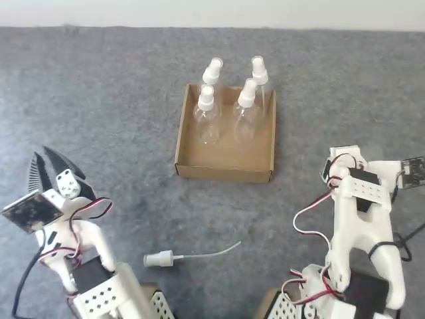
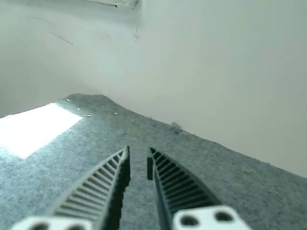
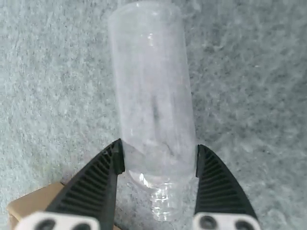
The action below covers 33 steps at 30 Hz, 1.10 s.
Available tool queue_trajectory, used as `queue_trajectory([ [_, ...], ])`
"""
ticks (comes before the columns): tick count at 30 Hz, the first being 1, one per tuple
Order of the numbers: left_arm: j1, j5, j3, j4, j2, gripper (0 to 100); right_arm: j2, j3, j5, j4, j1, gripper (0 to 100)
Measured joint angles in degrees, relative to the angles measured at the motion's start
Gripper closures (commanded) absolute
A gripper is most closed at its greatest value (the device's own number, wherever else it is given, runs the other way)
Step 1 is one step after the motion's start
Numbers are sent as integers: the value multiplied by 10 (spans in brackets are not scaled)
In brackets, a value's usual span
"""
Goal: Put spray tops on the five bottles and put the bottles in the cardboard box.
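A bottle [image 3: 151, 86] lies between the fingers [image 3: 100, 179] of our right gripper [image 3: 158, 149], touching both. Left of them sits the cardboard box [image 1: 226, 174], with four bottles [image 1: 207, 119] standing inside. Behind and to the right of our left gripper [image 2: 139, 152], a spray top [image 1: 159, 259] lies on the table [image 1: 99, 100].

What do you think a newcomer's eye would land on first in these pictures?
A clear bottle without a top sits gripped in the right gripper. Four topped bottles cluster at the far end of the cardboard box, and one loose spray top lies on the table nearer the arms.

the surface [image 1: 99, 100] was rough, matt grey cloth. the cardboard box [image 1: 226, 171] looked dull brown. the bottle [image 3: 153, 96] was clear, smooth plastic; the loose spray top [image 1: 159, 259] white plastic.
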Motion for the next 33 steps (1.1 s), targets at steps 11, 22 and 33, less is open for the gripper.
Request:
queue_trajectory([
  [11,0,0,0,0,0,941,0,0,0,0,0,902],
  [22,0,-1,0,0,0,941,0,0,0,0,0,902],
  [33,0,-1,0,0,0,941,7,0,0,1,-1,902],
])
